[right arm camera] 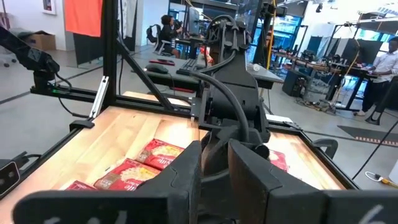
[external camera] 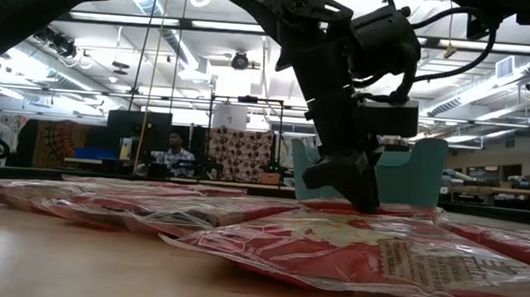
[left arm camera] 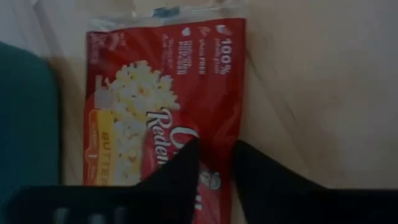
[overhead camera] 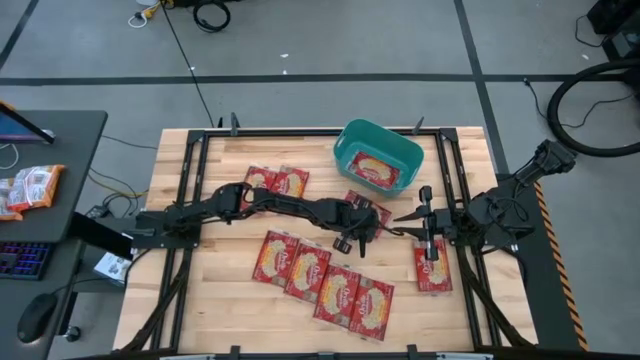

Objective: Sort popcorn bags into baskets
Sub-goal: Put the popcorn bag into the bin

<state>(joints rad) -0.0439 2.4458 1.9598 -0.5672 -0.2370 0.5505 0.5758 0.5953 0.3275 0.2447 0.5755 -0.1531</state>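
The wooden table [overhead camera: 215, 300] carries both dark arms, the left one stretched across its middle and the right one waiting at the right edge. The teal tub [overhead camera: 350, 140] stands at the far side, right of centre, with one popcorn bag [overhead camera: 376, 171] lying flat inside. Four more bags [overhead camera: 322, 284] lie in a row near the front, two [overhead camera: 279, 180] behind the left arm, one [overhead camera: 433, 268] under the right arm. The left gripper [overhead camera: 358, 235] is lowered onto another bag [left arm camera: 158, 106] just beside the tub, its fingers [left arm camera: 180, 168] narrowly parted over it. The right gripper [overhead camera: 407, 217] hangs above the table, fingers slightly spread.
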